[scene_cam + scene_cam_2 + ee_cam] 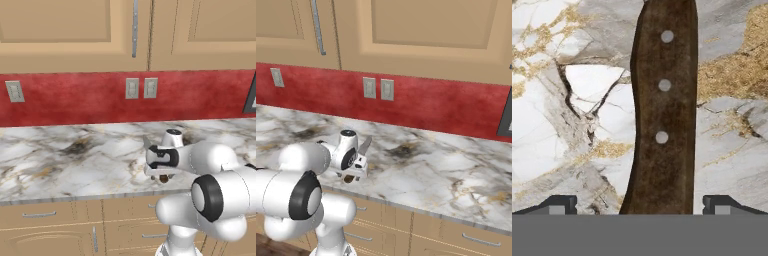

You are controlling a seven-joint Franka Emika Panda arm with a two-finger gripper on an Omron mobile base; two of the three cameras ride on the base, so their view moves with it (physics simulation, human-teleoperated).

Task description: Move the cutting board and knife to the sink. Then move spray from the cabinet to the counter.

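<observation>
The knife [664, 110] lies on the marble counter [75, 155], its dark brown handle with three pale rivets running up the hand view. My gripper [640, 205] hangs directly over that handle, open, one fingertip on each side and not touching it. In the base views the hand [162, 160] points down near the counter's front edge. The grey blade [146, 142] [365, 145] sticks out behind the hand. The tan cabinet [75, 30] [431, 35] hangs above with its doors shut. The cutting board, the sink and the spray are out of view.
A red backsplash with wall outlets [141, 88] [378, 89] runs behind the counter [446, 170]. A dark appliance edge [251, 97] [505, 117] stands at the far right. Tan drawers [40, 215] sit below the counter front.
</observation>
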